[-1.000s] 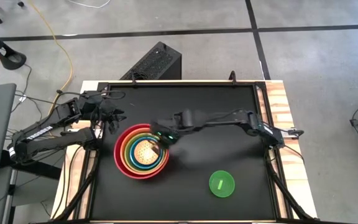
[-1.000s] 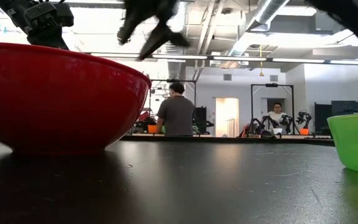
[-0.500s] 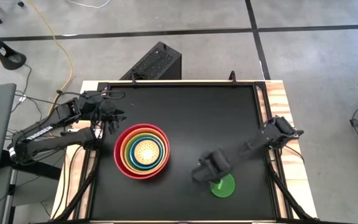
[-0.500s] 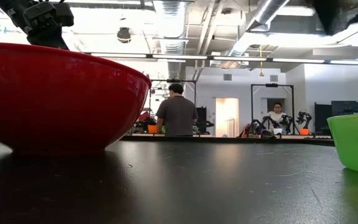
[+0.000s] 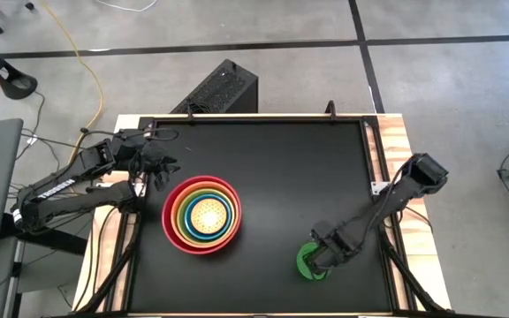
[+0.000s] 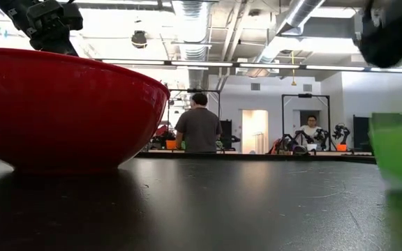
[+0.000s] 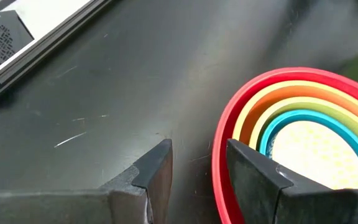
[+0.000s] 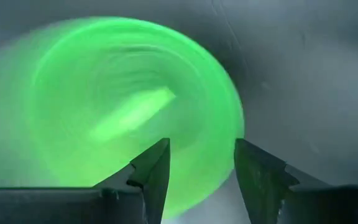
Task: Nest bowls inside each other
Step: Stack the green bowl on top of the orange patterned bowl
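Observation:
Five bowls sit nested left of the table's middle: red (image 5: pixel 170 223) outermost, then orange, lime-green, blue and dotted yellow (image 5: pixel 206 215) innermost. The red bowl (image 6: pixel 61 111) rests on its base. My left gripper (image 5: pixel 159 168) hovers open above the stack's far left rim (image 7: pixel 221 140). The smallest bright green bowl (image 5: pixel 306 265) stands alone near the front right. My right gripper (image 8: pixel 201 158) points down over it, fingers open, above the part of its rim (image 8: pixel 232 112) nearest the table's right edge. The green bowl (image 6: pixel 396 150) is blurred in the low view. My right gripper stands with open fingers over the green bowl's rim (image 8: pixel 229 149), pointing down from above. Whether a finger touches the rim I cannot tell, because the bowl is blurred.
A raised black frame (image 5: pixel 374 150) edges the black tabletop. Bare tabletop lies between the stack and the green bowl (image 5: pixel 263 194). Beyond the table, people (image 6: pixel 197 129) stand in the room behind.
My right gripper has swung from over the nested stack toward the table's near right, come down over the green bowl, and rolled about its pointing line. My left arm has kept still.

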